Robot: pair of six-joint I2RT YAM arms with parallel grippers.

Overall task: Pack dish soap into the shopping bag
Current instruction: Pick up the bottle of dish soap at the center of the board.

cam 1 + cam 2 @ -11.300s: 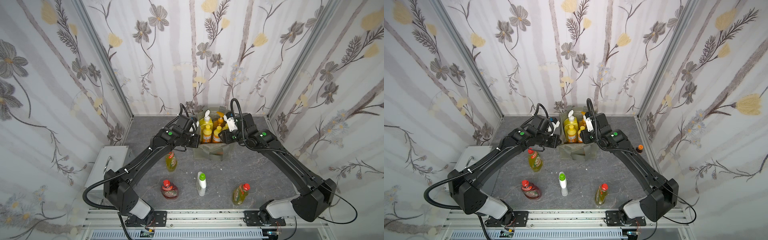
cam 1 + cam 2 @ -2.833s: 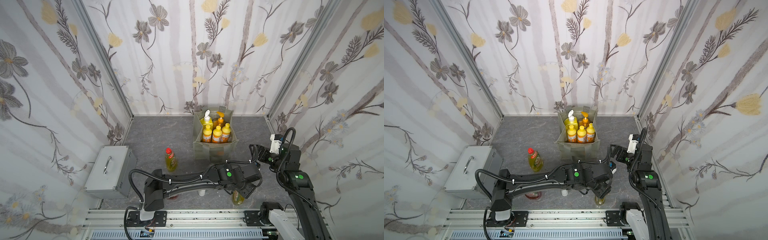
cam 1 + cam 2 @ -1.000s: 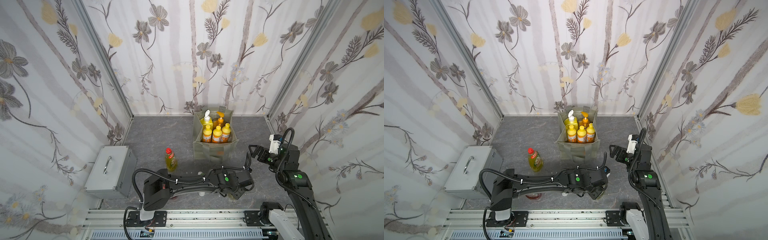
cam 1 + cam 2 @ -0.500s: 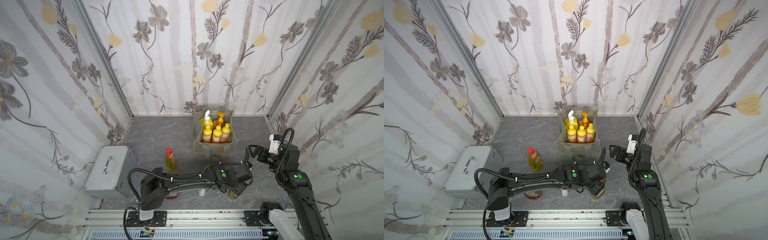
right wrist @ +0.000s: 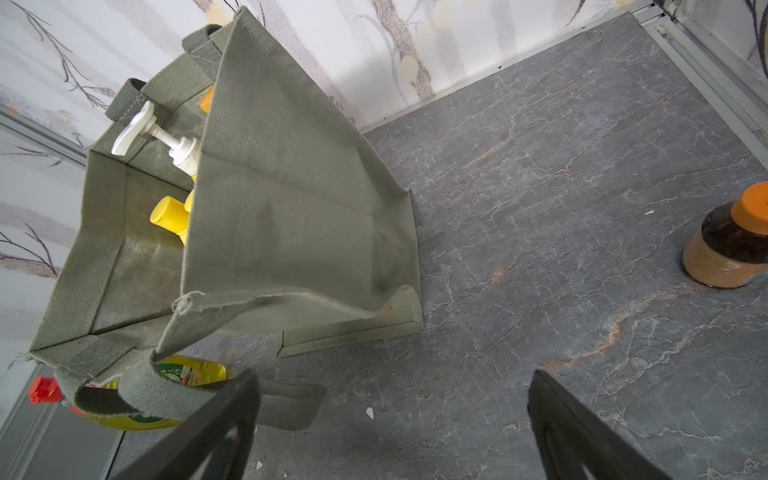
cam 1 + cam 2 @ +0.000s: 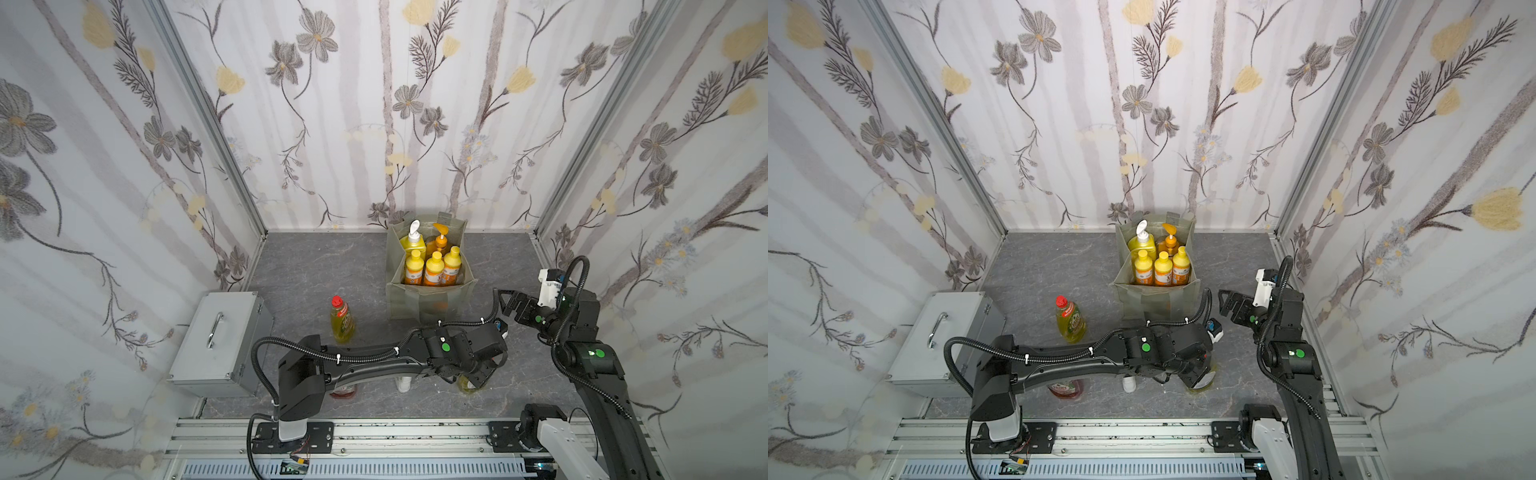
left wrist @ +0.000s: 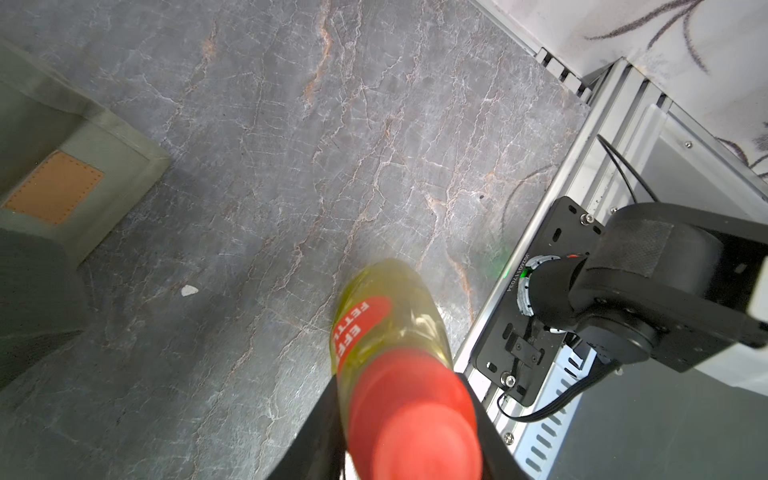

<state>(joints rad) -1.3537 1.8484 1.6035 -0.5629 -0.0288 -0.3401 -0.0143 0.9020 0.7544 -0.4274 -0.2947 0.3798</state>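
Both arms have left the bag since the earliest top views. The left arm swung low across the front to the right corner, and the right arm drew back to the right side. Three orange bottles show in the bag where two showed then.

Bottle: yellow-green with a red cap, on the floor at front right, near the rail and well apart from the bag. In both top views only a sliver shows under the wrist.

Left gripper: the fingers flank the neck just under the cap, one on each side, apparently touching. I read it as clenched on the bottle. The cap is blurred, so the grip may be fresh. A neck hold makes sense, since the body is wide and a high hold lets it hang upright for the drop.

Bag: against the back wall, mouth open, with the pump bottles behind and the orange bottles in front. Free room looks to be along the near wall, so I would aim there.

Not yet packed: green bottle upright left of the bag; red bottle and white bottle half hidden under the left arm. I should lift before swinging, or the forearm may clip them.

Right gripper: spread wide and empty, just right of the bag and pointed at it. I judge it is placed to steady the rim.

Metal box: far left, not involved.
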